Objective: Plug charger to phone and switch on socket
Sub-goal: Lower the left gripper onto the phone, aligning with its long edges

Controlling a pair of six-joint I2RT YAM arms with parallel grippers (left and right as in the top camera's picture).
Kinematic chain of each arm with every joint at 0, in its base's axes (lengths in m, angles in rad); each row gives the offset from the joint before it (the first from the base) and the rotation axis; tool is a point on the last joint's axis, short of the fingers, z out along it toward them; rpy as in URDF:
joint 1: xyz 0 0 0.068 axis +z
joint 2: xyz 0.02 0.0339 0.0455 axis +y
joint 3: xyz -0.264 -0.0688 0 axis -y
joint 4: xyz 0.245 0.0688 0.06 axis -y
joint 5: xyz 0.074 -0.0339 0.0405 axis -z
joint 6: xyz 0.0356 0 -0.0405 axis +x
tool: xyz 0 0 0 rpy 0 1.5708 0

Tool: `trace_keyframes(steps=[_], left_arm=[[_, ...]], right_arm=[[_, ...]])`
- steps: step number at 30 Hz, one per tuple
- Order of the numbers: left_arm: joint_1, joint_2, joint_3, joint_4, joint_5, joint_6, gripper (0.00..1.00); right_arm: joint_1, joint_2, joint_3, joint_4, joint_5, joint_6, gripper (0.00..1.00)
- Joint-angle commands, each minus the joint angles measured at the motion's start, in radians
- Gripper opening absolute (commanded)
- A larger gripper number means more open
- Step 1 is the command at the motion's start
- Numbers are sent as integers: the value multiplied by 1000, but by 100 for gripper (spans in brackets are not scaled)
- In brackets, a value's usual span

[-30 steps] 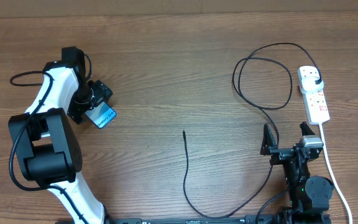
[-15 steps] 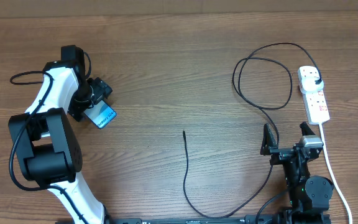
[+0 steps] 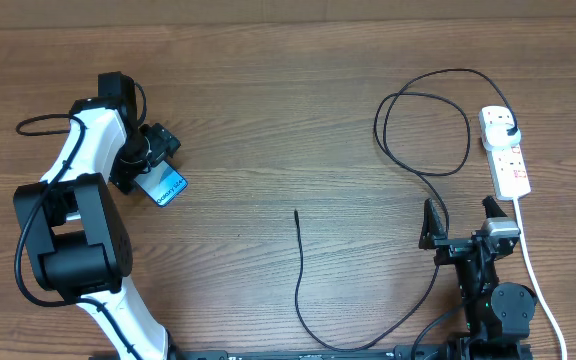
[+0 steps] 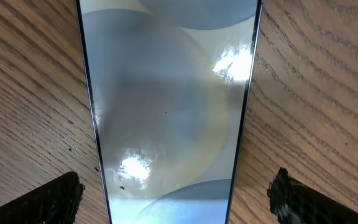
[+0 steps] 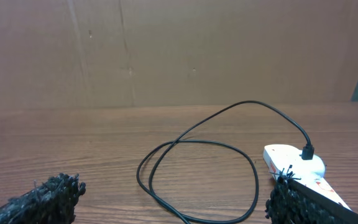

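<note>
The phone, blue screen up, lies flat on the wood at the left. My left gripper is open right over it. In the left wrist view the phone fills the space between my two fingertips, a strip of wood showing on each side. The black charger cable loops at the right; its plug sits in the white socket strip, its tip lies free mid-table. My right gripper is open and empty, near the table's front edge, facing the loop and strip.
The strip's white cord runs down the right side past my right arm. A brown cardboard wall stands behind the table's far edge. The charger cable sweeps along the front edge between the arms.
</note>
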Motion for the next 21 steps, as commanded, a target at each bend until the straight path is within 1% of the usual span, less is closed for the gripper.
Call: trace_keyframes(steps=[1, 21], left_arm=[[-3, 13, 18, 0, -15, -6, 100], [-3, 13, 16, -1, -18, -7, 100]], right_arm=[[6, -7, -11, 5, 9, -2, 100], [6, -7, -11, 5, 9, -2, 100]])
